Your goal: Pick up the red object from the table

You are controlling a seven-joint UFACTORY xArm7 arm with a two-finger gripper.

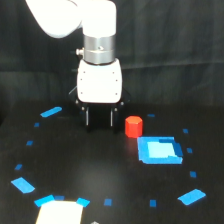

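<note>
The red object point(133, 126) is a small stubby red-orange block standing upright on the black table point(90, 165), just past the far left corner of the blue square patch. My gripper point(99, 120) hangs from the white arm to the block's left in the exterior view, fingers pointing down and close to the table. The dark fingers point(112, 118) blend into the black background, with a gap between them and nothing held. The block sits outside the fingers, a short way to the exterior view's right of the nearer one.
A bright blue square patch point(159, 149) lies on the table right of the block. Small blue tape marks point(51, 112) dot the surface around it, with larger ones point(192, 196) near the front. A white shape point(59, 212) shows at the bottom edge.
</note>
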